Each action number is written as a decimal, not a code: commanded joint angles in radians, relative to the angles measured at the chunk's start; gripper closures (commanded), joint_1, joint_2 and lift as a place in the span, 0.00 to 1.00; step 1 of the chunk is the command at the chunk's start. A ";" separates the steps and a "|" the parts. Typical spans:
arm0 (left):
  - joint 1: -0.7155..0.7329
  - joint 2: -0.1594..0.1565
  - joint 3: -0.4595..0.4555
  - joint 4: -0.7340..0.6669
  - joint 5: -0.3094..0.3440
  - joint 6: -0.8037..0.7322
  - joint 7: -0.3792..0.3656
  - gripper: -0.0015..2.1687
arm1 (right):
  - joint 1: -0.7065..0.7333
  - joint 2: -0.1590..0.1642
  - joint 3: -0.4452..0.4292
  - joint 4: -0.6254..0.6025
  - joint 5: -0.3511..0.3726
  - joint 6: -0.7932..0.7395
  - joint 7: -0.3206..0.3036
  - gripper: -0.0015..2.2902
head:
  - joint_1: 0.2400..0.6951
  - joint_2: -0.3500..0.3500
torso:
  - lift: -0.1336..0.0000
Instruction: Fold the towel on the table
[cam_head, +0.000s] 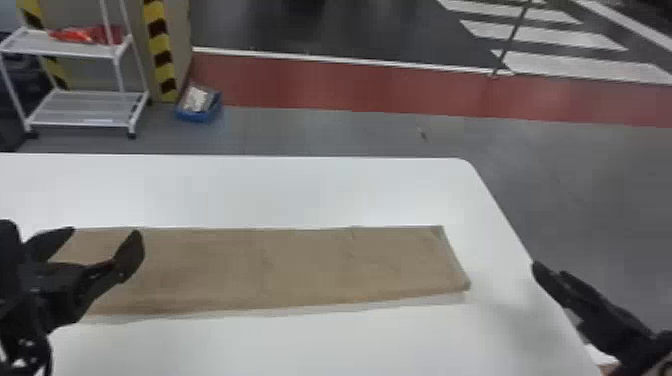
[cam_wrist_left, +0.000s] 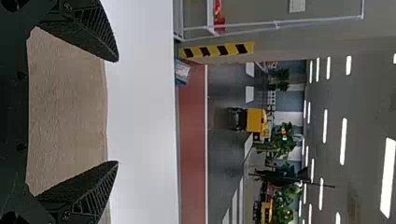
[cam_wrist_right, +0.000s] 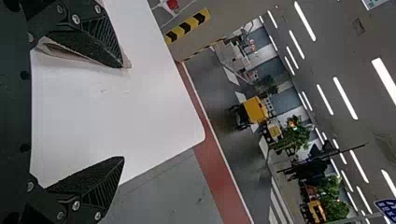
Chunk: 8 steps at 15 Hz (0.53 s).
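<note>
Left gripper (cam_head: 104, 231): fingers stood wide apart with nothing gripped, above the left part of the towel (cam_head: 300, 265); whether it touched the cloth, I could not tell.
Right gripper (cam_head: 549, 268): also wide and holding nothing, past the towel's right end, near the table's right edge.
Towel: lay on the table (cam_head: 250, 185) as a long brown strip running left to right, with a paler edge along its near side.
Towel's right end: looked fairly straight, with a thin greyish border.
Cart (cam_head: 85, 110): stood on the floor beyond the table, to the left, with red things (cam_head: 90, 35) on its upper shelf.
Blue bin (cam_head: 197, 116): sat on the floor near the cart.
</note>
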 joint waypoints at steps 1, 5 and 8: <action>-0.001 -0.024 -0.028 -0.002 0.002 0.005 0.012 0.05 | 0.001 0.002 -0.010 0.003 0.000 0.000 0.002 0.09 | 1.00 0.16 | 0.07; 0.002 -0.036 -0.026 0.018 0.018 0.020 0.029 0.05 | -0.002 0.000 -0.016 0.018 -0.001 -0.003 0.011 0.09 | 1.00 0.10 | 0.07; 0.002 -0.040 -0.019 0.012 0.022 0.020 0.030 0.05 | -0.004 0.000 -0.015 0.018 0.000 -0.003 0.011 0.09 | 1.00 0.10 | 0.07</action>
